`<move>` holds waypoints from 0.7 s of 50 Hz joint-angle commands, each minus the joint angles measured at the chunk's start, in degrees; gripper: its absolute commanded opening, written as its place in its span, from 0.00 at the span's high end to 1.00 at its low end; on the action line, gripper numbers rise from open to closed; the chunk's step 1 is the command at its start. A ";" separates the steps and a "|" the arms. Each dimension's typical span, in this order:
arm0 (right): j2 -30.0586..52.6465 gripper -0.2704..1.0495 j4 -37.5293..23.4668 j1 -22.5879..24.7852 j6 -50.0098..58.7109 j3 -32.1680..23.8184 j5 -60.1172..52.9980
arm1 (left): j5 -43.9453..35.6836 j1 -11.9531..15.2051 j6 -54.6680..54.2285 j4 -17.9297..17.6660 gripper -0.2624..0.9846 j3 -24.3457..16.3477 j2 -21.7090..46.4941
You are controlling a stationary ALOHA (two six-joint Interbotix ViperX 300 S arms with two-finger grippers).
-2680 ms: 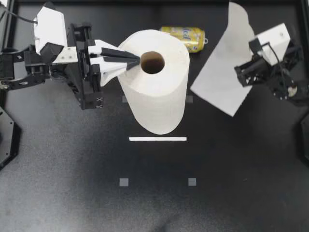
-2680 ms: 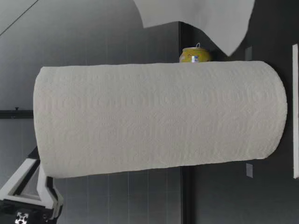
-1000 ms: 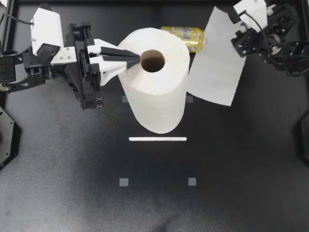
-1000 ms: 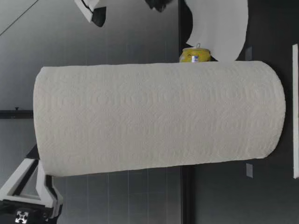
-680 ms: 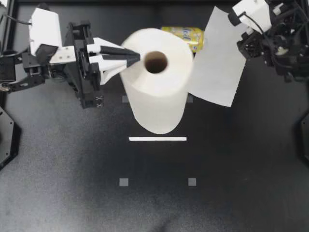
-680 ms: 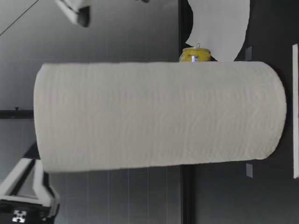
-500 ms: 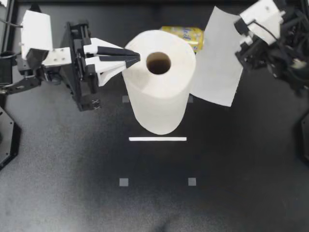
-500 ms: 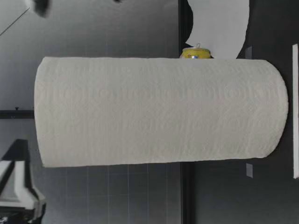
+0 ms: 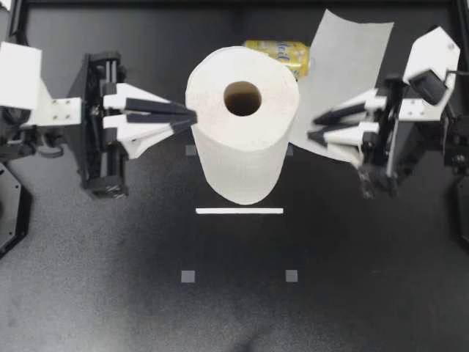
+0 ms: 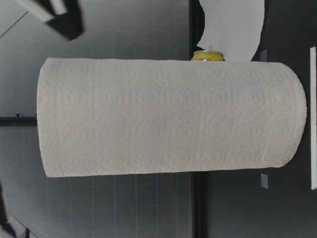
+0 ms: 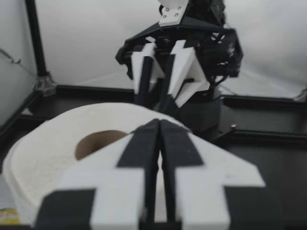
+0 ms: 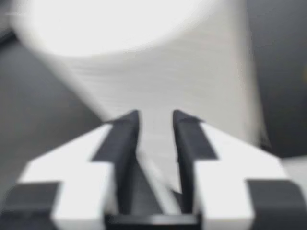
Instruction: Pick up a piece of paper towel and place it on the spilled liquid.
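Two robot arms face each other across a tall roll (image 9: 242, 147) of paper towel standing upright mid-counter (image 9: 146, 293). A loose sheet (image 9: 344, 66) of towel lies at the far right of the roll, its upper part draped against a yellow can (image 9: 278, 50) lying on its side behind the roll. The left gripper (image 9: 192, 117) points at the roll's upper rim with its fingers pressed together on nothing, and whether the tips touch the paper cannot be told. The right gripper (image 9: 316, 126) reaches in from the other side above the sheet's lower half, its fingers a little apart and pointing at the roll. In the left wrist view the closed left gripper (image 11: 157, 125) sits just over the roll (image 11: 48, 148), with the right gripper (image 11: 154, 101) directly opposite beyond it. The right wrist view is blurred: the right gripper (image 12: 154, 117) shows a narrow gap between its fingers with the roll (image 12: 158, 62) close ahead, and no clear hold on anything. From counter height the roll (image 10: 168, 116) fills the scene, the can (image 10: 207, 55) peeking out behind it and the sheet (image 10: 233, 29) curving up beyond the can. A white strip (image 9: 239, 211) lies on the counter in front of the roll, with small grey squares (image 9: 188, 276) nearer the front.
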 commanded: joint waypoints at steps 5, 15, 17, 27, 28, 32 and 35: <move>-0.70 0.58 -1.67 0.26 -0.35 -2.11 -11.51 | 1.32 -1.58 -0.35 0.00 0.71 -0.70 -2.55; -1.58 0.58 -5.63 0.26 -1.58 -4.04 -16.96 | 2.81 -2.64 -0.44 -0.09 0.71 -1.14 -3.87; -1.85 0.58 -6.24 0.35 -1.67 -4.66 -17.84 | 2.99 -2.90 -0.44 -0.09 0.71 -1.23 -3.96; -2.72 0.60 -10.37 0.26 -1.76 -5.80 -20.83 | 3.08 -3.52 -0.53 -0.18 0.71 -2.20 -4.04; -2.81 0.60 -10.90 0.26 -1.67 -5.80 -20.92 | 3.08 -3.60 -0.53 -0.09 0.71 -2.29 -3.96; -3.43 0.61 -12.39 0.26 -1.67 -5.89 -21.01 | 3.43 -3.60 -0.53 -0.09 0.71 -2.55 -3.96; -4.04 0.61 -12.92 0.26 -1.67 -5.80 -21.09 | 3.69 -3.60 -0.53 -0.09 0.71 -2.64 -4.04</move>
